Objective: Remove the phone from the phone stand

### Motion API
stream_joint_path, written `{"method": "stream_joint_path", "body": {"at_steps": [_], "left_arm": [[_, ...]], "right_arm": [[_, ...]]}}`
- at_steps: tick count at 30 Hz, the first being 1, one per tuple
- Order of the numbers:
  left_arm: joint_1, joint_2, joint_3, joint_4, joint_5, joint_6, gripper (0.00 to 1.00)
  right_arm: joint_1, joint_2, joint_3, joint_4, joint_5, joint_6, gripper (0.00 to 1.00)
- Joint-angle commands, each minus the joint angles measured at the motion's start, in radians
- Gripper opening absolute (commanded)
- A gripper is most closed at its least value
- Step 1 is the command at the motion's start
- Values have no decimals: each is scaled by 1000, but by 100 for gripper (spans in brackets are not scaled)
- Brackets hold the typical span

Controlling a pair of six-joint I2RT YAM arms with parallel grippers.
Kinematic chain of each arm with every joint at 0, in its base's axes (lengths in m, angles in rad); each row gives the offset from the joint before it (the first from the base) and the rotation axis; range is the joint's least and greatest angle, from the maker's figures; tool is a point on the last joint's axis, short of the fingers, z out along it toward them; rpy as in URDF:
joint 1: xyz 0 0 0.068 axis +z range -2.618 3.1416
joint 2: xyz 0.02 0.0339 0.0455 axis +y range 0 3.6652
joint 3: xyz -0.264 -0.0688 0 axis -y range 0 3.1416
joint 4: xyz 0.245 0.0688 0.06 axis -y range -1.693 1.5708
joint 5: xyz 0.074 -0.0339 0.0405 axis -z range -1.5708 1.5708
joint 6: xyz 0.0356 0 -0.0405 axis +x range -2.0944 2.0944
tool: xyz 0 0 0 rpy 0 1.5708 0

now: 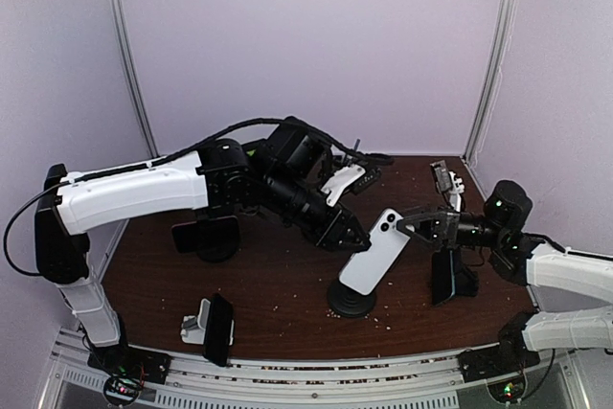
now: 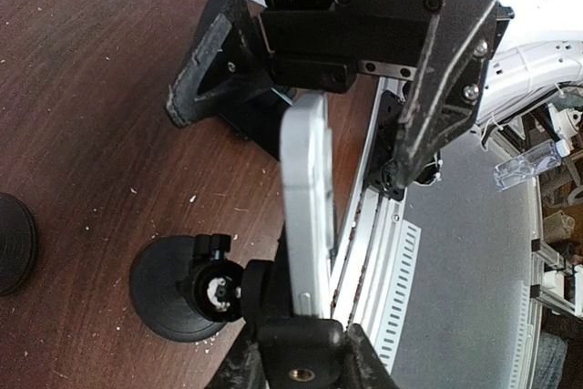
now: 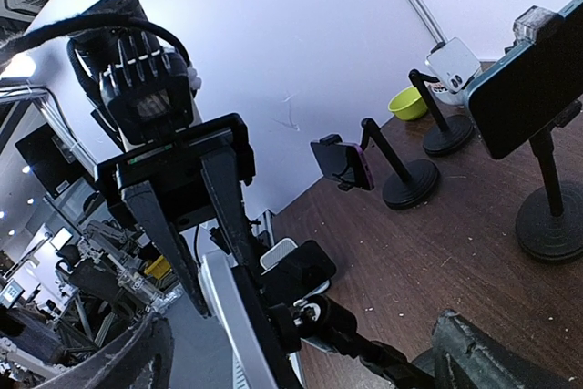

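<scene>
The white phone (image 1: pixel 376 253) leans in the clamp of a black phone stand (image 1: pixel 351 300) at the table's middle. In the left wrist view the phone (image 2: pixel 306 198) shows edge-on, its near end set in the stand's black clamp block (image 2: pixel 301 339). My left gripper (image 2: pixel 301 363) has a finger against each side of that block, shut on it. My right gripper (image 1: pixel 412 225) stands open at the phone's upper far corner, its fingers (image 2: pixel 214 66) straddling that end without touching. From the right wrist the phone (image 3: pixel 239 330) sits between the right gripper's (image 3: pixel 296 339) wide-apart fingers.
Other stands with phones are around: one at the left (image 1: pixel 207 235), one at the back (image 1: pixel 343 180), one at the right (image 1: pixel 451 277), and a phone in a white holder at the front (image 1: pixel 213 326). A green bowl (image 3: pixel 408 104) is far back. A metal rail (image 1: pixel 316 371) lines the near edge.
</scene>
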Motion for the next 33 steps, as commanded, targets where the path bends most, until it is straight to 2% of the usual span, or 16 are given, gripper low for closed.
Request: {"method": "stream_joint_path", "body": {"at_steps": [1,4,8,13,23,31,33], "left_arm": [[26,9,20,28,-5,21,12],[37,7,20,29,10,28,7],[59,4,21,21,44,50,1],[83,4,32,4,105,84,0],[100,18,74,-70,189,178,0],[126,35,116,-134,249,243,0],[129,47,133,-160,258,261,0]], "right_arm": [[6,36,-4,136,-60,29,100],[11,57,0,186,-93,41,97],[25,66,17,174,-125,17,88],[62,75,62,82,-120,-57,69],[76,129,118,73,-153,-94,33],[76,151,163,-45,-211,-184,10],[76,151,176,-83,-220,-210,2]]}}
